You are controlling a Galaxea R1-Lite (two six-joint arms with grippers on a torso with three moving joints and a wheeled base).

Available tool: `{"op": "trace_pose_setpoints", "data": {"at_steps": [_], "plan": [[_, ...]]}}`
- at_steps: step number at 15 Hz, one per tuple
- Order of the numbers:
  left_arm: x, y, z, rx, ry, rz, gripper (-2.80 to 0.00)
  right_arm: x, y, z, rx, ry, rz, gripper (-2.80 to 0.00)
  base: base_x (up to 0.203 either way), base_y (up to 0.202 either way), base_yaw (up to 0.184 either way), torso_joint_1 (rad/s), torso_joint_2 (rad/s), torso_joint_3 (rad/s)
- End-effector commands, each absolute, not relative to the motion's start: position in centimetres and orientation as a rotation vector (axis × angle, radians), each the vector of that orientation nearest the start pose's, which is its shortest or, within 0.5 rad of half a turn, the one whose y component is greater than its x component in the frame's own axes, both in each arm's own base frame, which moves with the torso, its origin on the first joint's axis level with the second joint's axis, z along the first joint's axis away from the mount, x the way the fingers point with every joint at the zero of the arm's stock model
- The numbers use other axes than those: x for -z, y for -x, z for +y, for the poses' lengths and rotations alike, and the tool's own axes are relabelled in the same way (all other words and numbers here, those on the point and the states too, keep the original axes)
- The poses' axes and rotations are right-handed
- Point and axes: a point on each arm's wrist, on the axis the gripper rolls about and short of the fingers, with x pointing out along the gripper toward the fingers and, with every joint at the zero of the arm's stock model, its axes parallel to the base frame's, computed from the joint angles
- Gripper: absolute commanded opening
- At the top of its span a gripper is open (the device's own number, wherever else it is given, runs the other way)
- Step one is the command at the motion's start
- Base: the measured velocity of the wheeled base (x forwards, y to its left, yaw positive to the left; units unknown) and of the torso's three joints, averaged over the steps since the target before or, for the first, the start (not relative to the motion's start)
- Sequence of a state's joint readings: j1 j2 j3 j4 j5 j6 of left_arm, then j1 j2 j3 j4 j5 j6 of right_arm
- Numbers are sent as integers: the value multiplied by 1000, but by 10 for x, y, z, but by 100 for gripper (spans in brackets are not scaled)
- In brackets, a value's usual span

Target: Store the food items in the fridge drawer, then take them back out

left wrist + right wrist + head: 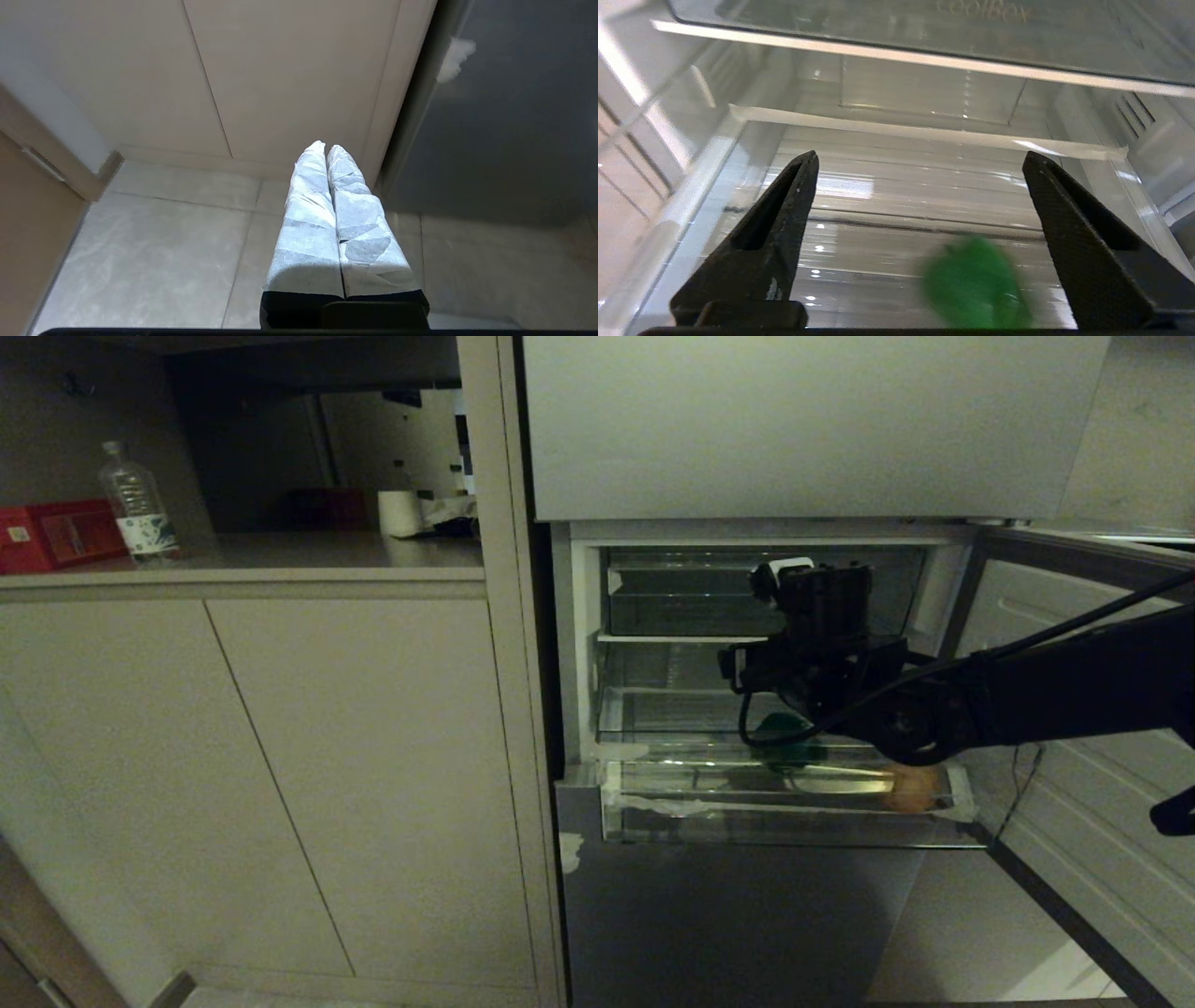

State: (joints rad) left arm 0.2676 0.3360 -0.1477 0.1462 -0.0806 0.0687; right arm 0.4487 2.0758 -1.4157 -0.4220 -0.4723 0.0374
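Food items lie in the fridge drawer (653, 803), which is pulled out of the open fridge: the green item (976, 284) rests on the ribbed floor near the middle, and the tan-brown item (910, 791) sits at the front corner on the robot's right. The right hand (920, 163) hangs over the drawer, just above and behind the green item, with its two dark fingers (784, 219) wide apart and nothing between them. I judge that storing is finished or nearly finished. The risk from here is in the green item, which looks blurred in the right wrist view and may not be at rest; being rounded, it could roll on the smooth ribs if a finger touches its side, and a grasp that comes down off-centre could push it away. The arm could also knock the glass shelf (896, 56) close above. The right arm reaches in from the door side, wrist low under this shelf. The left hand (327, 149) points at the floor (163, 242) beside the cabinet (280, 70), fingers pressed together and empty.
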Motion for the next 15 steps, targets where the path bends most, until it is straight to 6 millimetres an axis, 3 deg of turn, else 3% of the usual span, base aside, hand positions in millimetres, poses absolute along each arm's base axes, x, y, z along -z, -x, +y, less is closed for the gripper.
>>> {"op": "trace_pose_setpoints", "data": {"at_steps": [1,4,7,8,11,15], "plan": [[-103,-5,-1,-93,-8,396,-280,-189,-386,175,33,71,221,0,0,0,0,0,0,0],[-91,-4,-2,24,-15,432,-280,-219,-346,169,-1,60,186,0,0,0,0,0,0,0],[-91,3,-3,29,-25,355,-280,-229,-284,159,-69,98,198,0,0,0,0,0,0,0],[-91,5,-3,6,-46,329,-280,-232,-263,154,-91,114,194,-280,0,0,0,0,0,0],[-90,5,1,-164,-84,336,-280,-243,-210,130,-120,115,154,-280,0,0,0,0,0,0],[-85,5,-1,-38,-98,351,-280,-242,-160,96,-55,107,113,-280,0,0,0,0,0,0]]}}
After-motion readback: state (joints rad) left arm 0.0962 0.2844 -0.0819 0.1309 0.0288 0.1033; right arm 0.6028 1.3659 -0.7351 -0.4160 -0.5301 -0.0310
